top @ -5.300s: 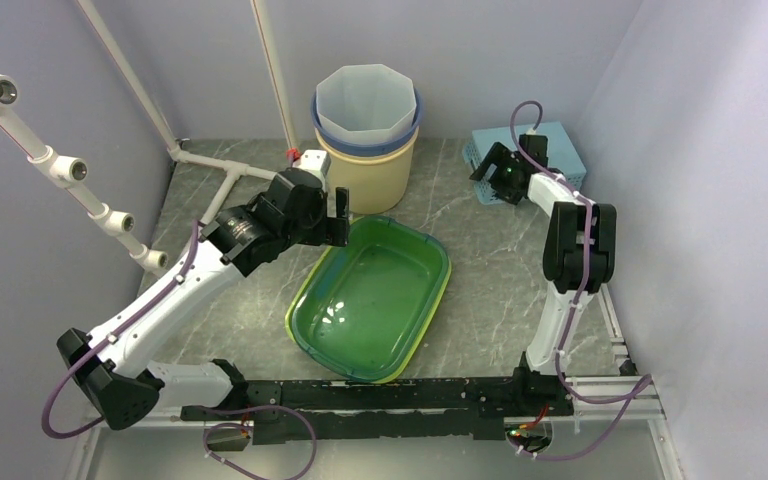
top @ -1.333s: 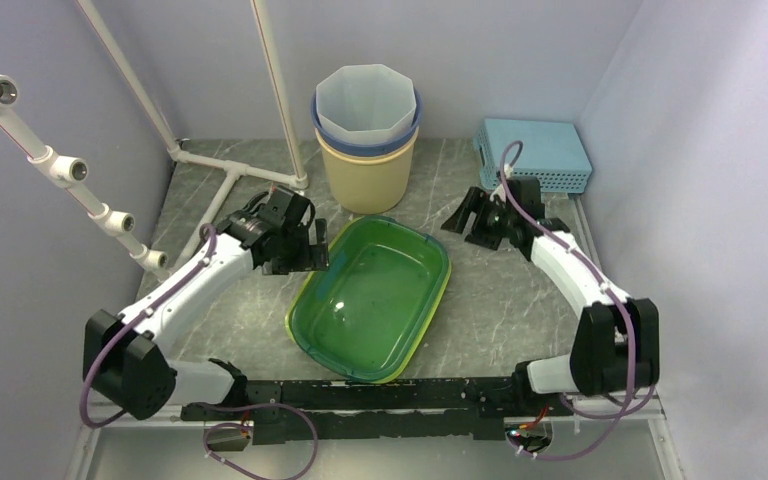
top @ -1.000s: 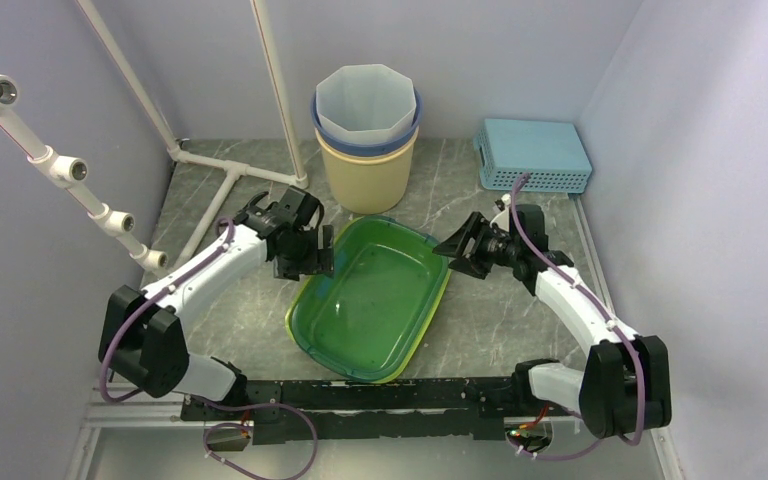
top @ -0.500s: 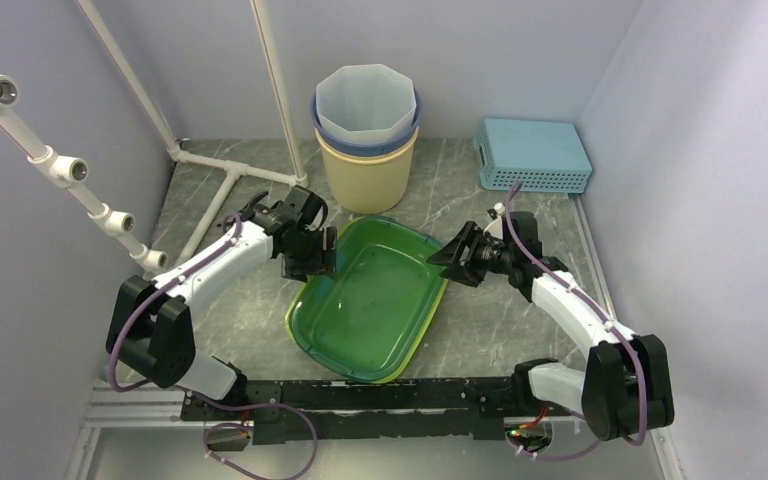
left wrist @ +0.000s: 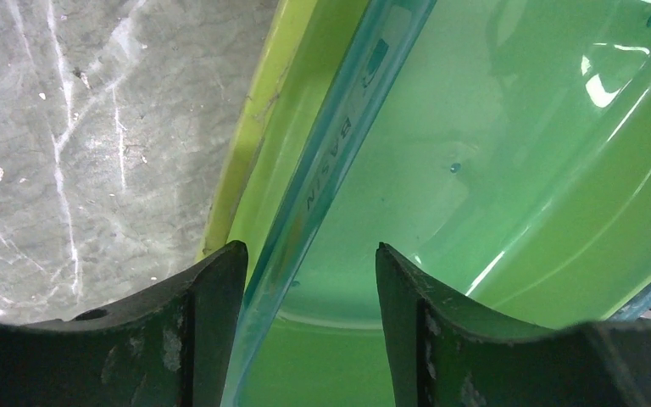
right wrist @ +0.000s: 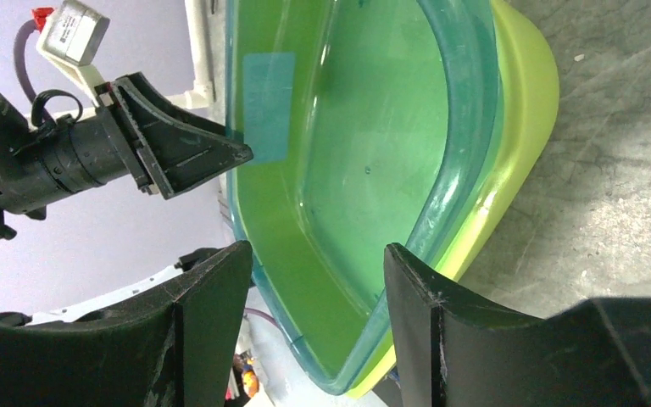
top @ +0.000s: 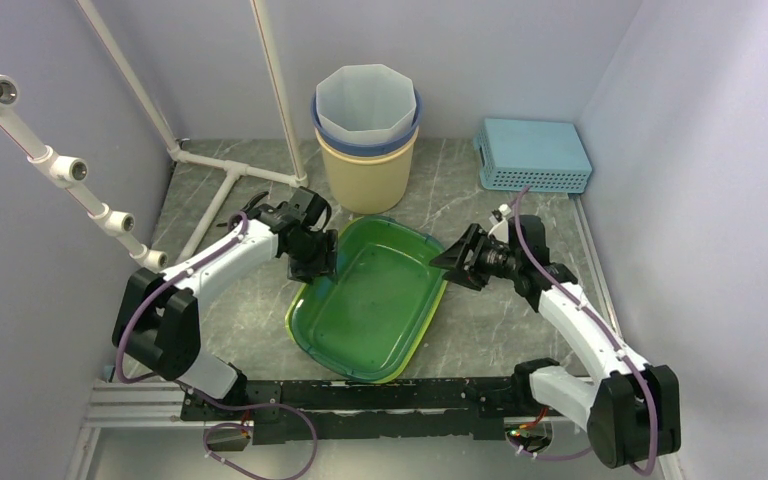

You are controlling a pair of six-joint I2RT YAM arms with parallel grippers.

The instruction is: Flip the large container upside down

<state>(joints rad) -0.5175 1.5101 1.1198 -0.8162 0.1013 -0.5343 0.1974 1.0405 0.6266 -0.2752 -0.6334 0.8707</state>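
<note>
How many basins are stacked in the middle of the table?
2. The teal basin is nested inside the yellow-green basin; a further one beneath them could be hidden.

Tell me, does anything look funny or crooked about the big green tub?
Yes. It is really two tubs nested: a see-through teal tub inside a yellow-green tub, rims not quite lined up. The pair also sits slantwise on the table. Nothing looks spilled or broken.
</note>
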